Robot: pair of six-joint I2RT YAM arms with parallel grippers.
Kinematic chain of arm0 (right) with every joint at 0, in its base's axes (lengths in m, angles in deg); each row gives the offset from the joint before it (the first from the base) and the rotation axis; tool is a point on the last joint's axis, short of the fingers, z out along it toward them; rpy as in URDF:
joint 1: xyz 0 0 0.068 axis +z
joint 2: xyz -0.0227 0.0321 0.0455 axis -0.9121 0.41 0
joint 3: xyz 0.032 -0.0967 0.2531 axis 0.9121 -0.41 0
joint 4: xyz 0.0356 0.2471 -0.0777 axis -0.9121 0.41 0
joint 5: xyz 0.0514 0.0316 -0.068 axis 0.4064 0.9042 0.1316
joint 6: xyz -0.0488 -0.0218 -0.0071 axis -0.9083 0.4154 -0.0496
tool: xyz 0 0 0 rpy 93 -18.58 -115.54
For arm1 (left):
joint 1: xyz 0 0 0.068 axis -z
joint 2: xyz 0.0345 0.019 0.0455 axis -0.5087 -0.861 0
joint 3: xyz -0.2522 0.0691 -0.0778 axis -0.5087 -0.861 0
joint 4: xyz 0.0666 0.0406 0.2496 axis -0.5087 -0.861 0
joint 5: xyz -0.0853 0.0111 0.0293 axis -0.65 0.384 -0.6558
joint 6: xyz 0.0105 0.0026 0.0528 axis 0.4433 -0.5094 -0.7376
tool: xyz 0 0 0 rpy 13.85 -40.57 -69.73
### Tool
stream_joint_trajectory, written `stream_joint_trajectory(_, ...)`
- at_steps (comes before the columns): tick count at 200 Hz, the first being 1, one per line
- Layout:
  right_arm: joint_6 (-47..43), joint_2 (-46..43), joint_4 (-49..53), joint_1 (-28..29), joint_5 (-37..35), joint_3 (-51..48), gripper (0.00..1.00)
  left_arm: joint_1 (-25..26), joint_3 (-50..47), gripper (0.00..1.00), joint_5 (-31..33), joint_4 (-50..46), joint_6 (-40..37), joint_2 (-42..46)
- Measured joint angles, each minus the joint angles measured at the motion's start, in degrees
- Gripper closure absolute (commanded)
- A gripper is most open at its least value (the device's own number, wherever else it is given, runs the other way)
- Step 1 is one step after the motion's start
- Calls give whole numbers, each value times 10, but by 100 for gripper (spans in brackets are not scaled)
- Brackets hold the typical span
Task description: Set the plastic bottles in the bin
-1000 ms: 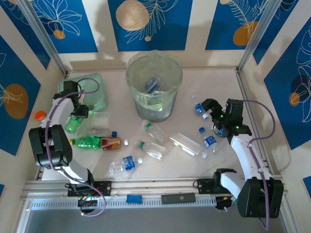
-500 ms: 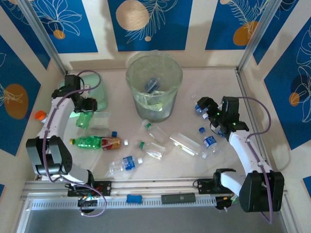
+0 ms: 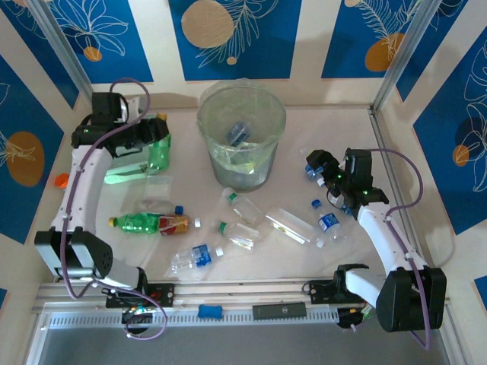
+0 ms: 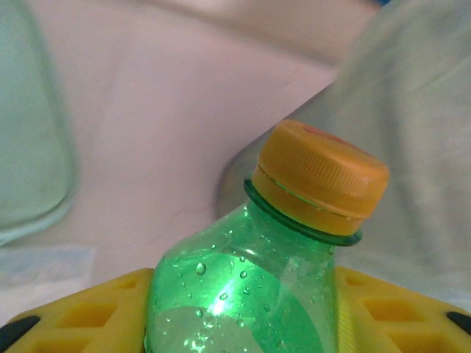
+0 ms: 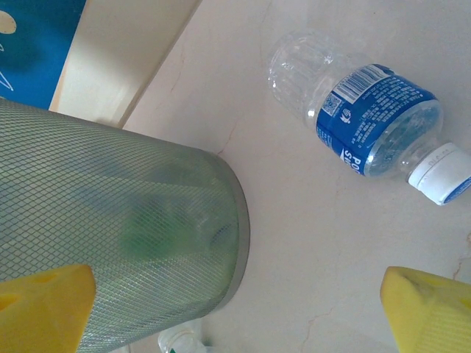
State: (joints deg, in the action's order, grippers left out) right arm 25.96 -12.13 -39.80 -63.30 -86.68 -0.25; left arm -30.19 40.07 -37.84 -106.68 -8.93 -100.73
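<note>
Currently the left gripper (image 3: 154, 135) is up off the table (image 3: 342, 129), clenched on a green bottle (image 3: 157, 157) that hangs just left of the bin (image 3: 255, 171), apart from its wall and above the mint green case (image 3: 122, 169). The left wrist view gives grip detail too small to read from above: yellow pads (image 4: 81, 312) press both sides of the green bottle (image 4: 243, 287), its neck and orange cap (image 4: 320, 180) poke out past them, and there are droplets inside the plastic. The right gripper (image 3: 324, 173) hovers well above the table, right of the bin, just beside a blue-labelled bottle (image 3: 311, 169). From above, can't tell the jaw gap or whether it touches. The right wrist view settles it: jaws released, yellow fingertips (image 5: 44, 301) wide apart with nothing between them. The blue-labelled bottle (image 5: 372, 125) lies on its side ahead of them, untouched, white cap toward the view's right edge, with the bin's mesh wall (image 5: 125, 220) at left. The top view adds the rest. One bottle in the bin (image 3: 238, 134) is already there, with a blue label. Loose on the table nearer the arms are a red-orange labelled bottle (image 3: 148, 223) on the left, a clear bottle (image 3: 243, 205) near the bin, a crushed blue-label bottle (image 3: 194, 257) nearest, and a small blue-label bottle (image 3: 329, 224) on the right.
</note>
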Motion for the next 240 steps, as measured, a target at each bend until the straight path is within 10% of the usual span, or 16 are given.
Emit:
stream_joint_trajectory(113,0,-18,13,9,-16,0,0,159,114,59,-100,319,225,-63)
stream_joint_trajectory(240,-5,-76,56,3,-37,0,1,293,220,58,51,266,59,-261)
